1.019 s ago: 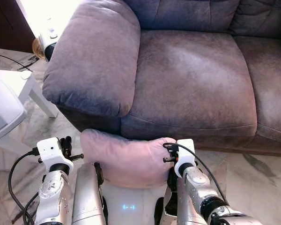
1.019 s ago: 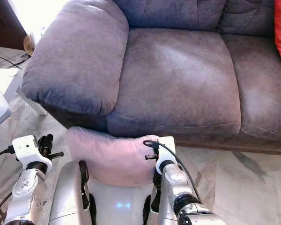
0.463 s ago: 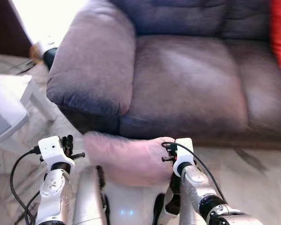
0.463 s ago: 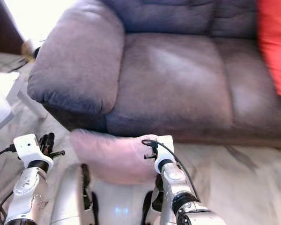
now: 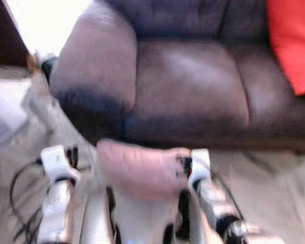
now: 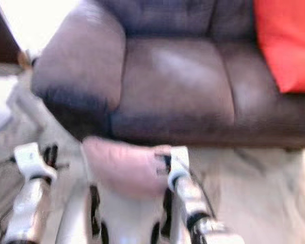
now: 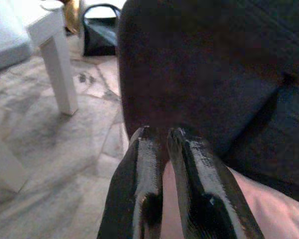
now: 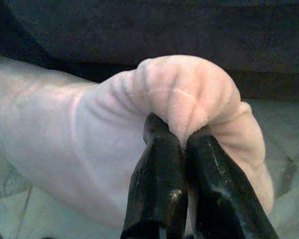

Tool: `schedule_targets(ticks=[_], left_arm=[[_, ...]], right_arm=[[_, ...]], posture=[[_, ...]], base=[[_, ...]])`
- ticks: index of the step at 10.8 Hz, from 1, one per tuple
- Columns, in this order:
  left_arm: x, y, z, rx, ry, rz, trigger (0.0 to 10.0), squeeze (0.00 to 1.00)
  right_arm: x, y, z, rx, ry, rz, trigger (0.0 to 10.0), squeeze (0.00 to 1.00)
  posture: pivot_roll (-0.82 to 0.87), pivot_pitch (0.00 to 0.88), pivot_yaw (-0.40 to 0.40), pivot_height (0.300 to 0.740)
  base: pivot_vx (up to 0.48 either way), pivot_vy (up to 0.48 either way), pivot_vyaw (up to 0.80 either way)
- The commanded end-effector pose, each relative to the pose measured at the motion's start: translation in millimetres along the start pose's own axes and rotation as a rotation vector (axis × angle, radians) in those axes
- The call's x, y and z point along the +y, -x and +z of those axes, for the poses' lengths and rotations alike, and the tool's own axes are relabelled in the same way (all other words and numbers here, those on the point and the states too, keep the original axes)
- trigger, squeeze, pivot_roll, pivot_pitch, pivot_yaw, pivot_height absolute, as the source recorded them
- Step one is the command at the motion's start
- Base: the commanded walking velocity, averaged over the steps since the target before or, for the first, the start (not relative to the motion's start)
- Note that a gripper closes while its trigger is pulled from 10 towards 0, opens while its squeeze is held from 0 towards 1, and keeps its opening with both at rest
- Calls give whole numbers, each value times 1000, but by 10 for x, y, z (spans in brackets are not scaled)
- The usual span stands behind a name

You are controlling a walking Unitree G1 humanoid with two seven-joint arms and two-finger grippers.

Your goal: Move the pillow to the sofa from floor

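Still pinching the pink pillow [image 8: 139, 129], right tool [image 8: 182, 137] holds it before sofa [image 5: 193, 86]; left tool [image 7: 160, 139] pressed together.

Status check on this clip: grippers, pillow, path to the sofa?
Right gripper shut on pink pillow, pinching a fold. Left gripper shut, empty, beside it. Sofa seat ahead; red cushion at its right.

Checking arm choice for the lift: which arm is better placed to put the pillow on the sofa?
Right. The right end effector is pinched on a fold of the pink pillow, facing the sofa seat. The left end effector is shut beside the pillow, gripping nothing.
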State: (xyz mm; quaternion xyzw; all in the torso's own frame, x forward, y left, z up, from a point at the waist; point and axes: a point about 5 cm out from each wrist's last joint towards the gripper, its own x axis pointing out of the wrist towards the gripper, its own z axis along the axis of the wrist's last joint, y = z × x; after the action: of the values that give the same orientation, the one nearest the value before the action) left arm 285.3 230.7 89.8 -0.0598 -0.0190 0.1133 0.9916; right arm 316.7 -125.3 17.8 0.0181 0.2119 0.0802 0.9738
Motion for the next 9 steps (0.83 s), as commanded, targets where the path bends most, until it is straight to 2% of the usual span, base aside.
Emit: schedule_targets(ticks=[1, 6, 9], left_arm=[[3, 15, -30, 18, 2, 4, 10000, 0], [-20, 32, -80, 33, -22, -2, 10000, 0], [-46, 33, -91, 37, -40, -19, 10000, 0]], right_arm=[[-37, -4, 39, -17, -6, -12, 10000, 0], [-49, -8, 78, -41, -26, -8, 10000, 0], [-24, -14, 89, -44, -21, 2, 10000, 0]], posture=[[217, 210, -60, 535], [215, 207, -60, 535], [222, 190, -58, 591]], base=[[0, 0, 0], [0, 0, 0], [0, 0, 0]])
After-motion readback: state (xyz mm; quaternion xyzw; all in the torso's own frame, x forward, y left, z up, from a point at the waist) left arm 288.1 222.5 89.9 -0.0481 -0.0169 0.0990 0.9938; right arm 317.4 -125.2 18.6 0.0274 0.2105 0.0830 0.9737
